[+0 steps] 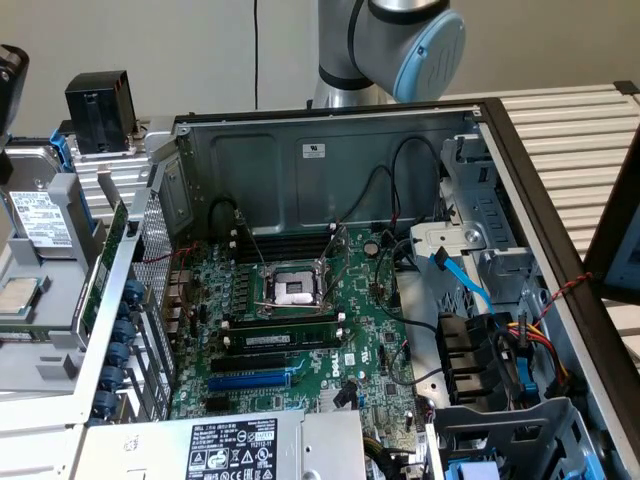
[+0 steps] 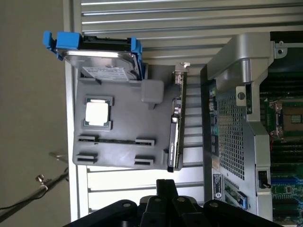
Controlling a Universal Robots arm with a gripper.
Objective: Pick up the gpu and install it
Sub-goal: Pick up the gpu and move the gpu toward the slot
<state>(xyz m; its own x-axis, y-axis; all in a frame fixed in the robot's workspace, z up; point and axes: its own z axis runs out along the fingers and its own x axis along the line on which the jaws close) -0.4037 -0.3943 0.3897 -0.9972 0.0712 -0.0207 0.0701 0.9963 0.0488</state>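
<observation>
- Wrist view: gripper point(image 2: 165, 184) hangs over the slatted tabletop point(image 2: 189, 19), fingers pressed together, pinching nothing.
- gpu point(image 2: 177, 118) stands on its long edge in a slot at the case-side rim of the grey tray point(image 2: 123, 127). It is seen edge-on as a thin strip.
- Key relation: the card lies at roughly twelve o'clock off the fingertips, a shade toward the case point(image 2: 236, 118). There is bare tabletop between card and gripper, and they are near but apart.
- Long axis: it runs almost straight away from the gripper, near end closest and silver bracket at the far end. It lies parallel to the perforated rear wall of the case, just beside it.
- Other things on the tray are a processor point(image 2: 98, 111) in its pocket and a hard drive point(image 2: 102, 59) in blue rails at the far end. Both sit on the side of the card away from the case.
- Exterior view: gpu point(image 1: 103, 270) shows as a green sliver at nine o'clock of the open case, outside it. It slants from about seven o'clock up to one o'clock.
- Motherboard point(image 1: 290, 330) lies flat inside the case at about three o'clock from the card, with the rear wall between them.
- Arm point(image 1: 400, 40) stands at twelve o'clock behind the case.
- Judgement: the card is untouched in its holder, so the pickup has not begun.
</observation>
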